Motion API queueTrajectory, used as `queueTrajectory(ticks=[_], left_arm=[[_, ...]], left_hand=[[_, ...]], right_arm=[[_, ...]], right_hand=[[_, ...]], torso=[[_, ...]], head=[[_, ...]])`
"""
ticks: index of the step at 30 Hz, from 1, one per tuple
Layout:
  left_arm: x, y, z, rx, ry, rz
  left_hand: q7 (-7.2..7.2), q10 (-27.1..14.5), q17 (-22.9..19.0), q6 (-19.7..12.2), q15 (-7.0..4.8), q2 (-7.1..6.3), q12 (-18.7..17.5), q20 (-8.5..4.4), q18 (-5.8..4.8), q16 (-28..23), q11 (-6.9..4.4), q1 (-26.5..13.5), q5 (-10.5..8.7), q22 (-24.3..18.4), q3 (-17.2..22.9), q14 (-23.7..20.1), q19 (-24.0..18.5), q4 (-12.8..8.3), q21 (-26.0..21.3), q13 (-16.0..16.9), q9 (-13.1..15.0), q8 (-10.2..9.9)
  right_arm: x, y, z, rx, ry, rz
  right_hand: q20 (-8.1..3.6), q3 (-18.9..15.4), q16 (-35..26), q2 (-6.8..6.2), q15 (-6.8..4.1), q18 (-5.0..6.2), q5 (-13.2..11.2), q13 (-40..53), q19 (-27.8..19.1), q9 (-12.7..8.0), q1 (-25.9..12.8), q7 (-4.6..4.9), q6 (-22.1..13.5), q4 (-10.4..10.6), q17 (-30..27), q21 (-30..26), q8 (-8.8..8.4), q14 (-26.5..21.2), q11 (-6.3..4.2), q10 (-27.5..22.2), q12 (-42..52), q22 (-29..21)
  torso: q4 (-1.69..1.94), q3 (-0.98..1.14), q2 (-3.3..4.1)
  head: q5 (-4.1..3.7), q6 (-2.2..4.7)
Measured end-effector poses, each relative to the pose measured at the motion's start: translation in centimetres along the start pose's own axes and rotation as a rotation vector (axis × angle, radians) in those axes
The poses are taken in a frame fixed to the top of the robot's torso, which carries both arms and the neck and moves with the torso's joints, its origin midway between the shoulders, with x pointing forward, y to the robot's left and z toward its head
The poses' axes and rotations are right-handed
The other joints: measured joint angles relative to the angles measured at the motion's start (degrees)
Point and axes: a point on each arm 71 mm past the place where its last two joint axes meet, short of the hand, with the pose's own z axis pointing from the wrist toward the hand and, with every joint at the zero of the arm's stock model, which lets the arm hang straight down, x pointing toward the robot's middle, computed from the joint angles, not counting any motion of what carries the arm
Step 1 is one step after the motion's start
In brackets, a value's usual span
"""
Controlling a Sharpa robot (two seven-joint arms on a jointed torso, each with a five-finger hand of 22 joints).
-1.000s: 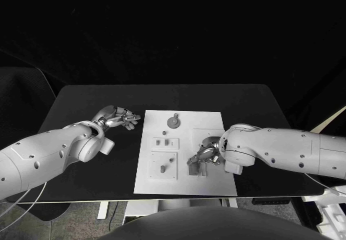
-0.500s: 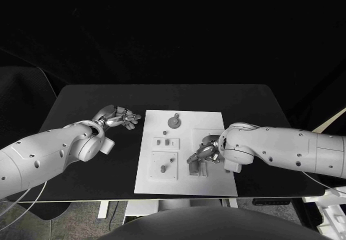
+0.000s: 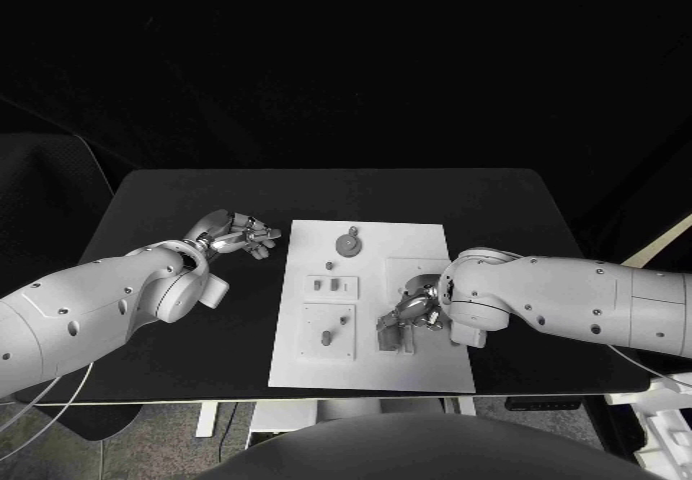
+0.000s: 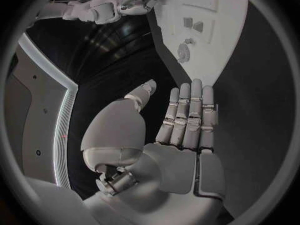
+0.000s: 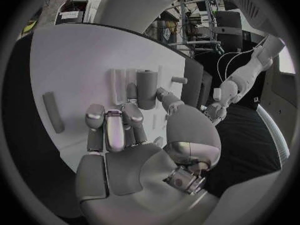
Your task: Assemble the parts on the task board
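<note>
Reaching over the near right part of the task board (image 3: pixel 368 300), the right hand (image 3: pixel 408 312) has its fingers (image 5: pixel 114 127) curled down, tips touching a thick gray cylinder on the board. Farther back, just left of the board, the left hand (image 3: pixel 238 236) holds nothing, its fingers (image 4: pixel 189 112) straight and side by side.

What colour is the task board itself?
White. The task board shows it best in the head view, standing out against the black table.
</note>
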Motion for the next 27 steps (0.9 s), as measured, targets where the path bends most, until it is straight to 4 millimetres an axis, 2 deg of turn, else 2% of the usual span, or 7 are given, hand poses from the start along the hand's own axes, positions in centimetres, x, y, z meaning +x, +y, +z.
queueTrajectory(ticks=[12,15,25,27], left_arm=[[0.0,0.0,0.0,-0.001,0.0,0.0],[0.0,0.0,0.0,-0.001,0.0,0.0],[-0.04,0.02,-0.02,-0.002,-0.001,0.0],[-0.04,0.03,-0.02,-0.002,-0.001,0.0]], left_hand=[[0.0,0.0,0.0,0.0,0.0,0.0,0.0,0.0,0.0,0.0,0.0,0.0,0.0,0.0,0.0,0.0,0.0,0.0,0.0,0.0,0.0,0.0],[0.0,0.0,0.0,0.0,0.0,0.0,0.0,0.0,0.0,0.0,0.0,0.0,0.0,0.0,0.0,0.0,0.0,0.0,0.0,0.0,0.0,0.0],[0.0,0.0,0.0,0.0,0.0,0.0,0.0,0.0,0.0,0.0,0.0,0.0,0.0,0.0,0.0,0.0,0.0,0.0,0.0,0.04,0.0,0.0],[0.0,0.0,0.0,0.0,0.0,0.0,0.0,0.0,0.0,0.0,0.0,0.0,0.0,0.0,0.0,0.0,0.0,0.0,0.0,0.04,0.0,0.0]], right_arm=[[0.04,0.11,0.03,-0.002,0.004,-0.012],[0.03,0.13,0.05,-0.002,0.001,-0.013],[0.11,0.1,0.11,0.001,-0.008,-0.017],[0.12,0.1,0.1,0.001,-0.011,-0.017]], right_hand=[[0.01,0.0,0.0,0.28,0.0,0.0,-0.01,0.0,0.01,0.13,-0.28,0.0,0.0,0.0,0.06,0.0,0.06,0.0,0.0,0.0,0.0,-0.01],[0.01,-0.16,0.0,0.23,0.0,0.0,-0.66,0.0,0.01,0.13,-0.35,0.0,0.01,0.16,0.06,0.0,0.26,0.01,0.0,0.0,0.0,0.0],[-0.2,-1.19,-0.01,-2.92,-0.77,0.01,-1.55,0.0,-0.2,-0.19,-4.87,0.57,-0.55,1.51,-1.1,0.0,-0.65,-0.65,0.01,-0.01,-0.23,0.05],[-0.21,-1.67,-0.01,-4.04,-0.96,0.01,-1.81,0.0,-0.21,-0.19,-6.35,0.59,-0.57,2.0,-1.14,0.0,-0.66,-0.83,0.15,-0.15,-0.22,0.13]], torso=[[-0.01,0.02,-0.01],[0.0,0.02,-0.01],[0.03,-0.03,-0.02],[0.03,-0.03,-0.03]], head=[[-0.05,0.0],[-0.1,0.0],[-0.02,0.0],[0.01,0.0]])
